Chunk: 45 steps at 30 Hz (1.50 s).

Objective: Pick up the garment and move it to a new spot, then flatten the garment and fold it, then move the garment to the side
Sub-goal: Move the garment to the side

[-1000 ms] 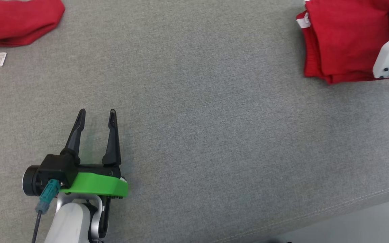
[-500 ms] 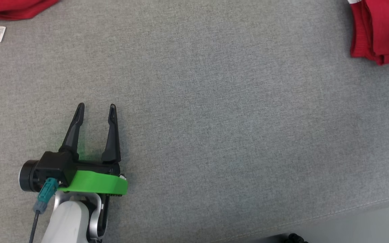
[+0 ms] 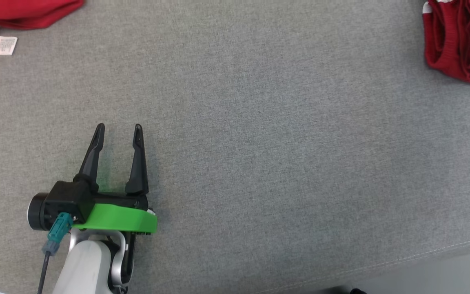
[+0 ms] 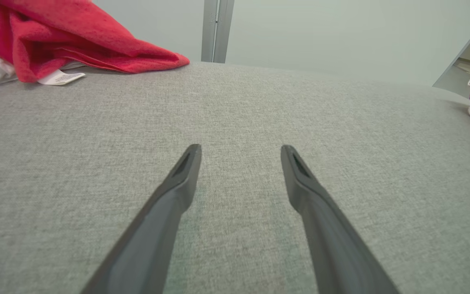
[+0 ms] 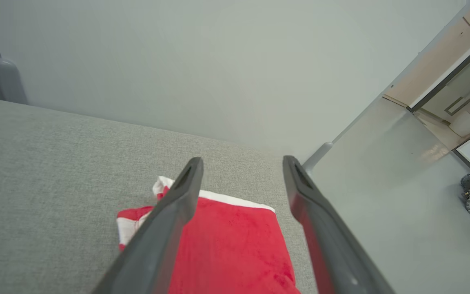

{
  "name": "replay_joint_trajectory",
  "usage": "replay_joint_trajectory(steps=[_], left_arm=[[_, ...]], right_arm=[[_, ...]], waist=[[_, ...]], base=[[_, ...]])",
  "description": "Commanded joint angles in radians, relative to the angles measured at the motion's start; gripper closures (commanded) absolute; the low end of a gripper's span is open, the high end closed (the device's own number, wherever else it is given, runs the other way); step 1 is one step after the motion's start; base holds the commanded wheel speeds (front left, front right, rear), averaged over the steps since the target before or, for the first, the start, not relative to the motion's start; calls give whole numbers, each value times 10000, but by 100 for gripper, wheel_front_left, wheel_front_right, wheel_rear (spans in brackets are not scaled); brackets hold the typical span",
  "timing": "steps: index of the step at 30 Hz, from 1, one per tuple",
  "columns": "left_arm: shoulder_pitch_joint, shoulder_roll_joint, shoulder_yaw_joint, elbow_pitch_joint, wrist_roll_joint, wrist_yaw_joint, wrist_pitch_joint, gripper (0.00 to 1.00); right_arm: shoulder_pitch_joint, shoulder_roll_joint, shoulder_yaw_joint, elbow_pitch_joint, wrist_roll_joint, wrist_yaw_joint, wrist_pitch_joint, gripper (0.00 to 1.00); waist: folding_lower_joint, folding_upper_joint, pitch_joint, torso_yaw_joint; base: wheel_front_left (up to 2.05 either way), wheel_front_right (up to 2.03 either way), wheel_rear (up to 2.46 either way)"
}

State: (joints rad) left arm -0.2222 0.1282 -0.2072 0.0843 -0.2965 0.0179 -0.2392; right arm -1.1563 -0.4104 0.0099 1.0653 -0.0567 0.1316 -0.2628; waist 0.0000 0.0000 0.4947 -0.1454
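The left gripper (image 3: 119, 126) hovers low over the grey cushion (image 3: 259, 143), its fingers spread with nothing between them. Well ahead of it and off to its left lies a crumpled red cloth (image 4: 55, 36) with a white label (image 4: 61, 76) at its near edge. The right gripper (image 5: 242, 160) is spread too and grips nothing. The folded red garment (image 5: 235, 241), trimmed in white, lies flat on the cushion beneath its fingers, near the cushion's far right edge and well away from the left gripper.
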Motion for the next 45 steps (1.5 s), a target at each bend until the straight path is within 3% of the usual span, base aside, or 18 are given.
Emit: replay_joint_trajectory(steps=[1, 9, 18, 32, 45], left_arm=[[-126, -12, 39, 61, -26, 29, -79, 0], [-179, -139, 401, 490, -372, -79, -234, 0], [400, -434, 1230, 1003, -469, -50, -257, 0], [1840, -743, 1494, 1133, -315, -171, -251, 0], [2339, -770, 998, 1080, -267, -82, -250, 0]], right_arm=[[237, 207, -20, -238, -16, -17, -26, 0], [1174, 1404, 681, -1671, 558, -17, -27, 0], [3803, 2347, 1447, -4015, 2056, -17, -27, 0], [8392, 3375, 1045, -7206, 2268, -16, -28, 0], [10508, 3591, 862, -8223, 2834, -16, -28, 0]], waist=[[0, 0, -320, -52], [0, 0, -1359, 58], [0, 0, -2811, 659], [0, 0, -4304, 1670], [0, 0, -4782, 1863]], base=[[0, 0, 0], [0, 0, 0], [0, 0, 0], [0, 0, 0], [0, 0, 0]])
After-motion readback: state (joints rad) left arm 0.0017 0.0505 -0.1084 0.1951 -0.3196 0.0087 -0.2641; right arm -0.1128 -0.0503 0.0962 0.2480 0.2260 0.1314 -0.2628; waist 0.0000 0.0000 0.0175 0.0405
